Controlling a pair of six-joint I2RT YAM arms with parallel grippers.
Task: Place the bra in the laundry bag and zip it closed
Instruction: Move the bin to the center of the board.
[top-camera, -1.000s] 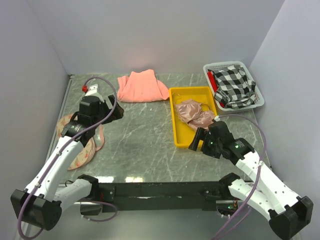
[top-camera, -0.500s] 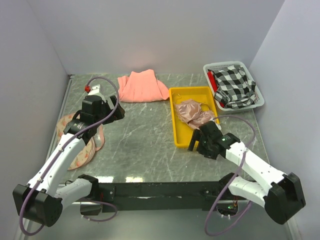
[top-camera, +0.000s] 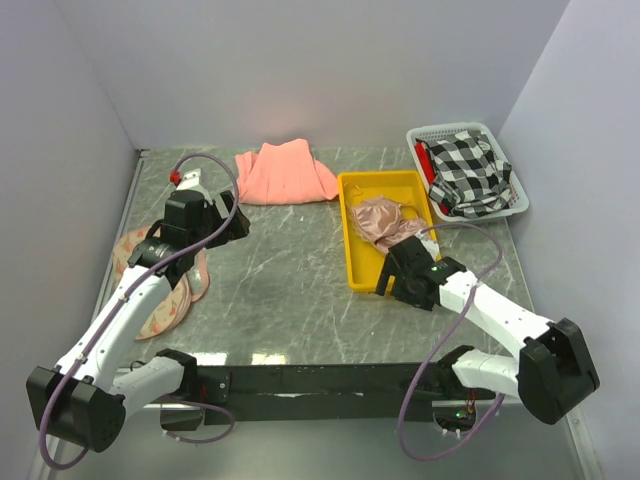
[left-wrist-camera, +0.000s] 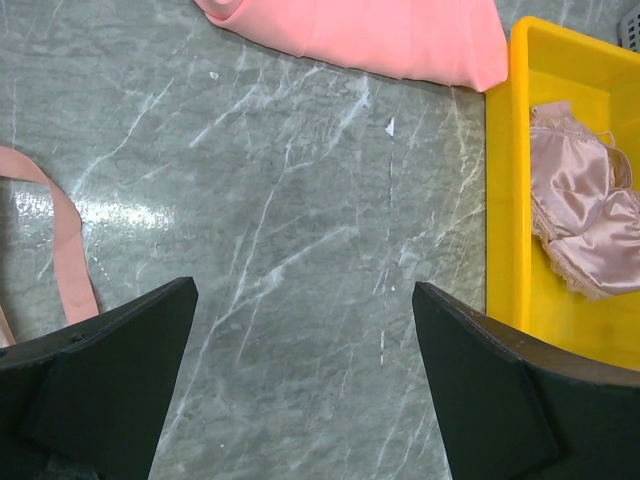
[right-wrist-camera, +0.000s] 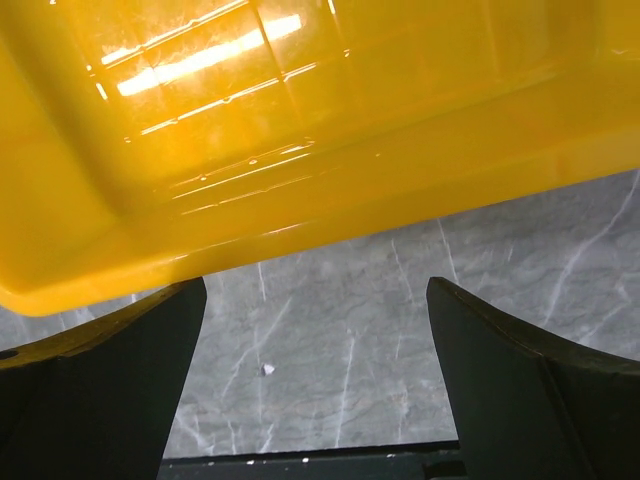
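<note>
Lying in yellow tray (top-camera: 358, 258) near counter (top-camera: 290, 275) right edge, bra (top-camera: 388, 225) looks light, limp, slippery; pinch cup rim. Both jaws spread, empty.

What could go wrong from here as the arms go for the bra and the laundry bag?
1. The open right gripper sits low by the yellow tray's near wall, short of the bra; pushing forward could shove or tip the tray.
2. The bra lies crumpled with thin straps, so a pinch might catch only a strap and snag the rim.
3. The laundry bag lies partly under the left arm, which could drag it.
</note>
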